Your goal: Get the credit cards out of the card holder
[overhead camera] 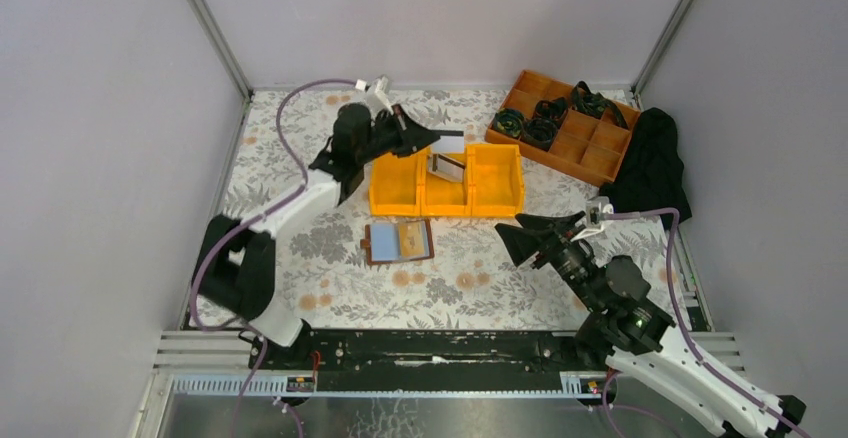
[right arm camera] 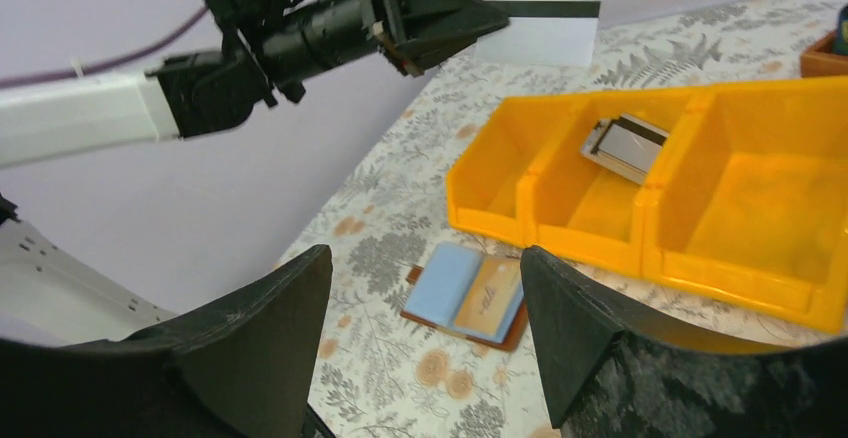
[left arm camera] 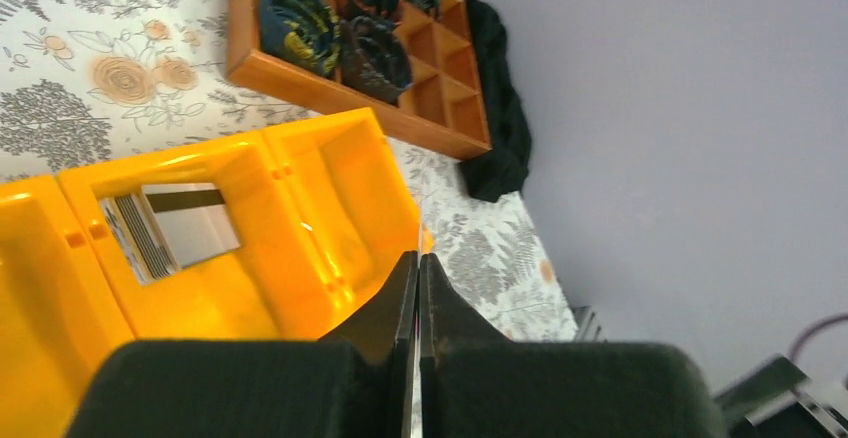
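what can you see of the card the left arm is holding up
The card is a thin, flat, pale rectangle, plastic-looking, with a dark stripe along its upper long edge. The shut jaws of the left gripper pinch one short end and hold it in the air near the yellow bins. Nothing else touches it. In the left wrist view it shows only as a thin line between the jaws.

Plain grey walls [overhead camera: 100,108] on 3 sides, floral tablecloth [overhead camera: 450,283] w/ even light

At the right edge, the wooden tray [right arm camera: 828,50] is being cropped; the credit card [right arm camera: 545,33] is being partly hidden by the left gripper [right arm camera: 497,22].
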{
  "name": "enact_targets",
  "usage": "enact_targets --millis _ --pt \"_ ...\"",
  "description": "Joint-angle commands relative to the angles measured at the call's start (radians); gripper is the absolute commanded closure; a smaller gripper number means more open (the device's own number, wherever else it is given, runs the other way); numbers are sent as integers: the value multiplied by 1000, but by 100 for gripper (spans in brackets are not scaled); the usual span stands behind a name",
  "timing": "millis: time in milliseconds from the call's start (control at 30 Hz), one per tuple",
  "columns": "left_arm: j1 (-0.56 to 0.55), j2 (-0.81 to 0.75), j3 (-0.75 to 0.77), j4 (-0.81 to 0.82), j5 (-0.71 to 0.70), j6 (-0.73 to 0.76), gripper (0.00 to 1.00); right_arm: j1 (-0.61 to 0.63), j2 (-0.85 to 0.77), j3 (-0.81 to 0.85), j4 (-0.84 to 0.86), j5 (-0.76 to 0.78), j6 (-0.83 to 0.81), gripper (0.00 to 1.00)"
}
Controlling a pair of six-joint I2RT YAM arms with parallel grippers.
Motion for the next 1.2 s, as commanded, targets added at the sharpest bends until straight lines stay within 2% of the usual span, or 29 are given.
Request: enact_targets --millis 0,133,267,500,733,1167 --pt "6 136 186 -250 32 151 100 3 -19 1 -67 49 -25 23" --pt "6 226 316 -380 -44 231 100 3 -29 -2 -90 65 -32 23" --pt "6 273 366 -450 -141 284 100 4 -25 -10 -92 80 -35 23" --pt "-2 377 387 -457 -130 273 100 3 39 -26 -30 68 -26 23" --pt "-30 439 419 -466 -184 291 100 4 72 -38 4 67 -23 23" --pt "-63 554 543 -490 -233 258 99 4 64 -28 -26 81 -36 23"
